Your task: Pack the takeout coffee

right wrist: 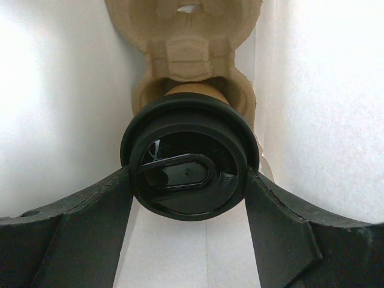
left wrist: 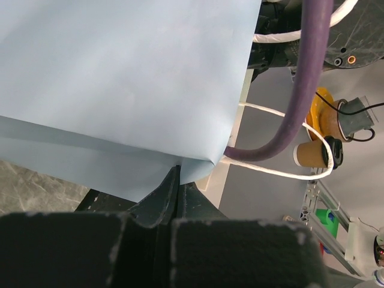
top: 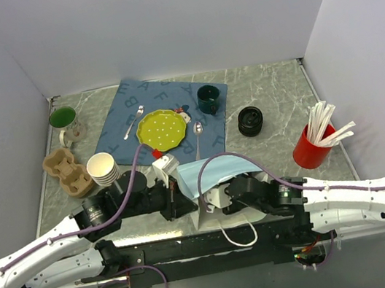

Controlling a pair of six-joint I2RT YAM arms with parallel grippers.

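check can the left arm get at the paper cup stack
Probably not yet: the left gripper is shut on the blue bag, though the paper cup stack stands uncovered beside that arm.

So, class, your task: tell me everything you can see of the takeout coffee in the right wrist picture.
The takeout coffee is seen from above. It has a round black plastic lid with a raised rim and an oval sip opening, over a sliver of brown paper cup. It sits in one well of a tan pulp carrier, between white bag walls. The right gripper is opening around the lid, one finger on each side.
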